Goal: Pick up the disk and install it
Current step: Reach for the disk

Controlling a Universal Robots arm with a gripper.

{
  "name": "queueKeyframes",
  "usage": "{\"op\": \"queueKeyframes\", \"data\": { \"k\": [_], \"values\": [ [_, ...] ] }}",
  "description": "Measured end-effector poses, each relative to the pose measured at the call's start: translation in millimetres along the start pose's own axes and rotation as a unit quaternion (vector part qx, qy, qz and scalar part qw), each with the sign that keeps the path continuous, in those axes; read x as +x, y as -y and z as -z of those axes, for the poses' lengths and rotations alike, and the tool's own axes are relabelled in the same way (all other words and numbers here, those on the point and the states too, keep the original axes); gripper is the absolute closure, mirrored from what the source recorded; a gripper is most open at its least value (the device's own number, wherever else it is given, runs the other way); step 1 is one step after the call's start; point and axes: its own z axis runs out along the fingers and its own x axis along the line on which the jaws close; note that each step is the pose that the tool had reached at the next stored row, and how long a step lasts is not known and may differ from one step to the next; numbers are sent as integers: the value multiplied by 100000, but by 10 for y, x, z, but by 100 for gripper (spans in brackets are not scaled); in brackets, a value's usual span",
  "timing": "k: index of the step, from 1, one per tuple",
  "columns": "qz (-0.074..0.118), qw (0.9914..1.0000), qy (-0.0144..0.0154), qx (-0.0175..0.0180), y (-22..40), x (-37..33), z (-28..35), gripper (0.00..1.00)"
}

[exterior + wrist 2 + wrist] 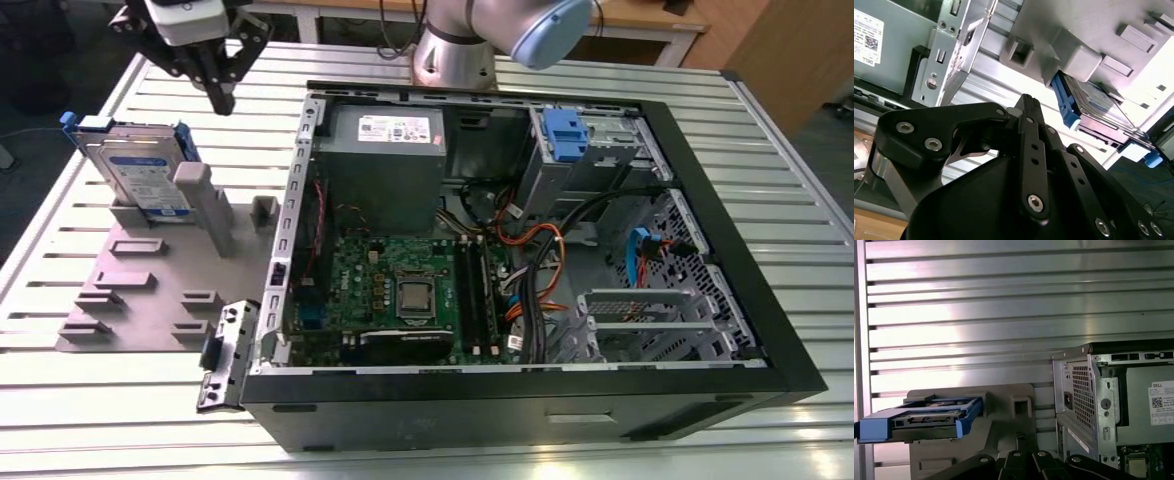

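One gripper [220,100] is noted, hung in the air above the table [134,430]. It is drawn shut, nothing is held in it, and no contact is made with anything.

Nearest to it, below and a little to one side, is the disk [134,165]. The disk is stood on its short end in a grey holder [147,290], with its blue rails showing. Disk and gripper are apart, and a plain gap is seen between them in the exterior view. In the first wrist view the disk is seen seated in the holder.

On the gripper's other side, farther off than the disk, the open case [534,410] is laid flat on the table with its board exposed.

Progress, as judged: early. The disk is not yet picked up and the install is not yet begun, so both pick and fit are left. No part of the task can be marked done.

Count:
- gripper, one
- disk, one
- holder, one
- case, one
- supply [387,160], one, grey, inside the case at the end nearer the gripper
- cage [614,150], one, with a blue latch, inside the case beyond the supply
- table, one
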Motion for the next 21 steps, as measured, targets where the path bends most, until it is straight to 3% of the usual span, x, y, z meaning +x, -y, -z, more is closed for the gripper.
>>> {"op": "queueKeyframes", "data": {
  "k": [21],
  "values": [
    [2,100000,-4,-11,30,460,-15,89]
  ]
}}
